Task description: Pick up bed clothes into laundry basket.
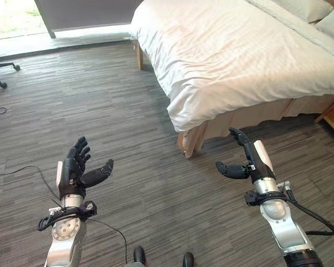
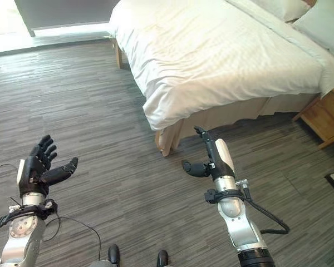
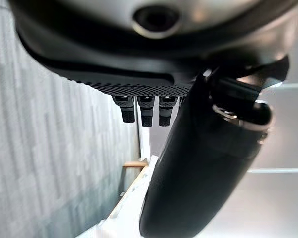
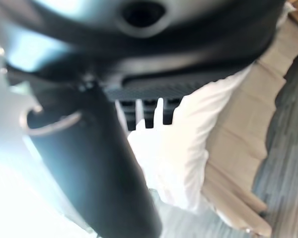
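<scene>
A bed with a white duvet (image 1: 228, 50) fills the upper right; the cover hangs over its near corner (image 1: 183, 119) above a beige bed skirt (image 1: 250, 119). Pillows (image 1: 312, 8) lie at the head of the bed. My left hand (image 1: 78, 169) is raised over the floor at the lower left, fingers straight, thumb out, holding nothing. My right hand (image 1: 249, 161) is up just in front of the bed's near corner, open and empty. The white duvet (image 4: 184, 148) and the beige skirt (image 4: 243, 163) appear past my right hand's fingers (image 4: 144, 113) in the right wrist view.
Grey wood-plank floor (image 1: 111, 111) spreads left of the bed. A wooden bed leg (image 1: 138, 55) stands at the far corner. A wooden nightstand (image 2: 325, 119) sits at the right. A chair base (image 1: 3, 69) is at the far left by a bright window.
</scene>
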Controlling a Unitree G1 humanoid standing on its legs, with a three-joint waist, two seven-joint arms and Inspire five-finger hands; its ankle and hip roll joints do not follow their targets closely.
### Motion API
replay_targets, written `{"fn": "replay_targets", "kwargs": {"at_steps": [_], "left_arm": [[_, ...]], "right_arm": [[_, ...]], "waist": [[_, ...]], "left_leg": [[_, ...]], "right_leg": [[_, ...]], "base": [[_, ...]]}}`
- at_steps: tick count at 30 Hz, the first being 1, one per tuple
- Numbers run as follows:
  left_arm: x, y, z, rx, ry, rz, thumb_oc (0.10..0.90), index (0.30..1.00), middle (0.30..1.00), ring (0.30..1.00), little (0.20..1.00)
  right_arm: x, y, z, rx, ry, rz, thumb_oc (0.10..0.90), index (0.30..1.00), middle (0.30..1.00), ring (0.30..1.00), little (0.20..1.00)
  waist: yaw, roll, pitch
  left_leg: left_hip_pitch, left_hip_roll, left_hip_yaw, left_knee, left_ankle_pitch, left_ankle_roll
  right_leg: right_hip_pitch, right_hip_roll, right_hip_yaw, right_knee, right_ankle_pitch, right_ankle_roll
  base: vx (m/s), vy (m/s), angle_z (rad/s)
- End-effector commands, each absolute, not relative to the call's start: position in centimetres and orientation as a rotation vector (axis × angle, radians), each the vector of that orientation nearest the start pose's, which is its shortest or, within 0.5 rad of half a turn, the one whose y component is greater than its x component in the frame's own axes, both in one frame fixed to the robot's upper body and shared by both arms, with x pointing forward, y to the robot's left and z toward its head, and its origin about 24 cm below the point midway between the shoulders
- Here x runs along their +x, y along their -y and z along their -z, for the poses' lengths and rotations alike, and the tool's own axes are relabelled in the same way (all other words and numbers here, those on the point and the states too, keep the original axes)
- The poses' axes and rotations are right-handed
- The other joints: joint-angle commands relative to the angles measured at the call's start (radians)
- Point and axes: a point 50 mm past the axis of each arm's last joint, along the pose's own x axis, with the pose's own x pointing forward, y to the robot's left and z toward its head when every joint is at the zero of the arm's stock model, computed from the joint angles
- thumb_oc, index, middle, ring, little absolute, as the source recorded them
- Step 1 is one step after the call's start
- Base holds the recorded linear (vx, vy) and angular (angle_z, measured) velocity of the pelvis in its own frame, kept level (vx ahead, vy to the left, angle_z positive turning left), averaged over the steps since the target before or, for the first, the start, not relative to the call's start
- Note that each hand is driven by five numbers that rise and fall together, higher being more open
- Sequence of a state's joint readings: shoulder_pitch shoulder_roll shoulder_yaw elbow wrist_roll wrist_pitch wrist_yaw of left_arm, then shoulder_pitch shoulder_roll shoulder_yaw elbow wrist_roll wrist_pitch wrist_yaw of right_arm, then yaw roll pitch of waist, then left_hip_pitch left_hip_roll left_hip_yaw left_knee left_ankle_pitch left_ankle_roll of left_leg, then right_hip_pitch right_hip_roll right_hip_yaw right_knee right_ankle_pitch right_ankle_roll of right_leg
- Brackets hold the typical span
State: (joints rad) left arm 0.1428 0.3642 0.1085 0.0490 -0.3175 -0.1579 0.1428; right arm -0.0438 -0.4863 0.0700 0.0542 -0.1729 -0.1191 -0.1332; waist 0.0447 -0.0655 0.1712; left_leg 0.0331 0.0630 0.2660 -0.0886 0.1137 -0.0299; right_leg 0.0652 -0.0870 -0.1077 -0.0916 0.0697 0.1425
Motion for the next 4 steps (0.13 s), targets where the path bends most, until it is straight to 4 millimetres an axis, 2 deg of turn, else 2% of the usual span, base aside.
{"fn": "replay_targets", "kwargs": {"at_steps": [1, 4], "left_arm": [[22.84, -26.75, -7.42, 0.149, 0.189, -0.263, 0.800, 0.900, 0.900, 0.900, 0.900], [22.68, -26.88, -7.24, 0.153, 0.180, -0.269, 0.800, 0.900, 0.900, 0.900, 0.900]], "right_arm": [[26.18, 21.73, -10.83, -0.599, 0.339, 0.047, 0.800, 0.900, 0.900, 0.900, 0.900], [26.04, 21.72, -10.42, -0.595, 0.322, 0.044, 0.800, 0.900, 0.900, 0.900, 0.900]], "waist": [[0.020, -0.006, -0.118], [0.023, -0.005, -0.121]], "left_leg": [[0.043, 0.058, 0.026, 0.001, -0.136, -0.097], [0.044, 0.064, 0.028, 0.001, -0.135, -0.101]], "right_leg": [[-0.060, -0.049, -0.033, 0.004, -0.051, 0.107], [-0.054, -0.043, -0.036, 0.004, -0.057, 0.102]], "base": [[0.02, -0.033, -0.05], [0.01, -0.015, -0.03]]}}
